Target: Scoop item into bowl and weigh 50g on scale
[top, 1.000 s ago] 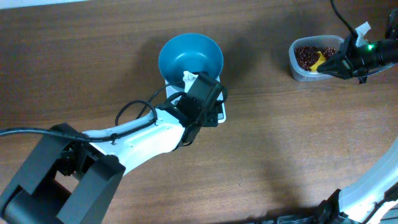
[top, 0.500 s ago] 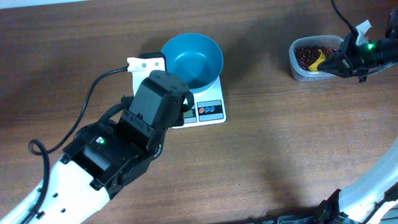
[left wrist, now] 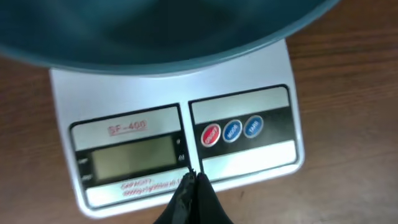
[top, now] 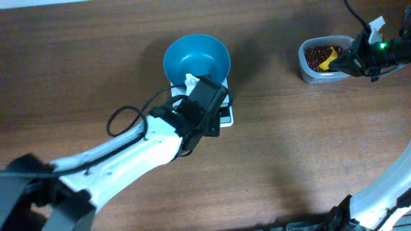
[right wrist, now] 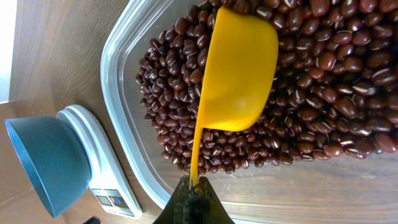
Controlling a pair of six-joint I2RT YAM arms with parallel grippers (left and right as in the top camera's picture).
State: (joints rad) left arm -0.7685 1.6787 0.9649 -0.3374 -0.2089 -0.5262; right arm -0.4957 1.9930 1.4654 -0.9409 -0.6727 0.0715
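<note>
The teal-blue bowl (top: 196,58) stands on the white scale (top: 227,116), and my left arm covers most of the scale from above. In the left wrist view my left gripper (left wrist: 193,179) is shut and empty. Its tips are at the scale's (left wrist: 261,158) front panel, between the blank grey display and the round buttons, with the bowl (left wrist: 155,31) just beyond. My right gripper (right wrist: 194,186) is shut on the handle of a yellow scoop (right wrist: 239,74). The scoop lies bottom-up on the red-brown beans (right wrist: 323,99), which also show in the overhead view (top: 313,58).
The beans fill a clear plastic tub (top: 316,75) at the far right of the wooden table; its rim (right wrist: 121,81) shows in the right wrist view. The bowl (right wrist: 43,162) and scale (right wrist: 93,149) lie well left of the tub. A black cable loops beside my left arm.
My left arm pulled back to the left half a second ago, uncovering the scale, and is now back over the scale's front. The right gripper and scoop have barely moved.
</note>
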